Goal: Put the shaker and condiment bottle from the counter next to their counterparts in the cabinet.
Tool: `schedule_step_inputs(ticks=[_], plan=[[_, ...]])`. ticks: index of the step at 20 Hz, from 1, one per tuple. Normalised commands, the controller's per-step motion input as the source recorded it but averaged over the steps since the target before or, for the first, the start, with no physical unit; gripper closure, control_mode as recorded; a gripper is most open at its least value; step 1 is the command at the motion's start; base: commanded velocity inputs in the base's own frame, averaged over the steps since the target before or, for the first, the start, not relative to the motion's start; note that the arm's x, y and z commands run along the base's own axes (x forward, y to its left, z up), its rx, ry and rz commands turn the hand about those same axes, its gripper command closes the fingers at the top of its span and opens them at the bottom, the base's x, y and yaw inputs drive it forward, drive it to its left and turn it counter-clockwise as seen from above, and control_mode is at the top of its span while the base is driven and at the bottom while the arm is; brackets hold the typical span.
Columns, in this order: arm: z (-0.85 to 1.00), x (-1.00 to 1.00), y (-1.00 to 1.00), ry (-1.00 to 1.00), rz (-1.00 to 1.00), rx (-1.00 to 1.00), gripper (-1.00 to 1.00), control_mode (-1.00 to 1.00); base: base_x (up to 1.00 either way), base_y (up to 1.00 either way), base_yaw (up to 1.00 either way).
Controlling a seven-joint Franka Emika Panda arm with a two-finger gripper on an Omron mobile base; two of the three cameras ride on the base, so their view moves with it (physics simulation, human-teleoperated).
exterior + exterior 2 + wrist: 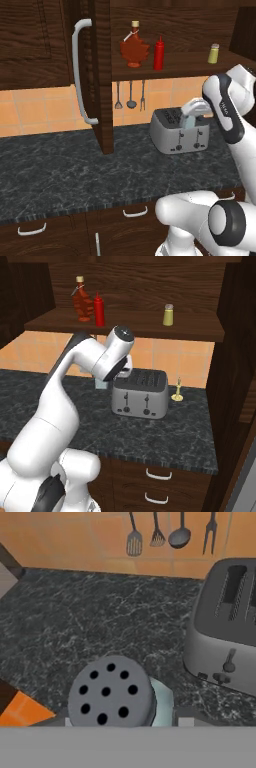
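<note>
carrying the shaker [112,693] up to the cabinet [165,30] looks like the step in hand. the gripper [189,120] appears clamped on the shaker, which sits off the counter [75,170] in front of the toaster [179,131]; the perforated grey cap fills the bottom of the hand view, though the finger pads themselves are hidden. the condiment bottle [159,54] stands already on the shelf beside the syrup bottle [134,49]. to do it well, lift straight up clear of the toaster, keep the shaker upright, and set it just beside the yellow-green shaker [213,53] without knocking it.
</note>
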Motion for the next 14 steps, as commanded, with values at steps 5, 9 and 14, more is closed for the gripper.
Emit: schedule_step_inputs(ticks=[5,9,14], plan=[[0.57,0.03,0.0,-0.21,0.0,0.0,1.0,-1.0,0.0,0.0,0.0],[0.72,0.14,0.0,-0.26,-0.01,0.0,1.0,-1.0,0.0,0.0,0.0],[0.53,0.21,-0.04,-0.2,-0.01,0.0,1.0,-1.0,0.0,0.0,0.0]])
